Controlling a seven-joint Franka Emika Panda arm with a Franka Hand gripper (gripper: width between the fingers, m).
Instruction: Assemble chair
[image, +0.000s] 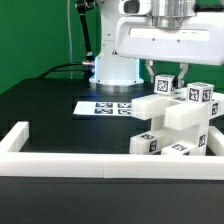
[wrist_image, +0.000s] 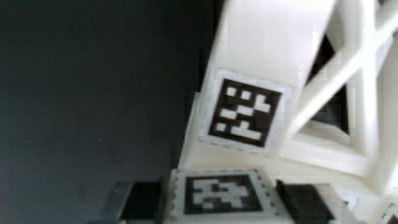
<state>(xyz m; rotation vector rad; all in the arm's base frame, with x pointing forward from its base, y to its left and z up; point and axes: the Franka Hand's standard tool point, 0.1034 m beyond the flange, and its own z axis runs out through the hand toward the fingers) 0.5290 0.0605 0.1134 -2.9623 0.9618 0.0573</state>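
**Exterior view: chair stack by the front rail, gripper clamped on a tagged piece**

Exterior view gives me the chunky matte-white chair assembly (image: 178, 125) of tagged blocks on the black table (image: 45, 105), toward that view's right, just behind the long white border rail (image: 100, 165). My two-finger gripper (image: 166, 76) sits on top of it, closed on a small white tagged block (image: 163, 85). Wrist view confirms: dark fingers (wrist_image: 134, 198) pinch a tagged piece (wrist_image: 219, 192) from both sides, with a slanted white tagged panel (wrist_image: 244, 112) and struts beyond. Flat white marker board (image: 103, 104) lies behind the chair, near the white arm base (image: 115, 68).
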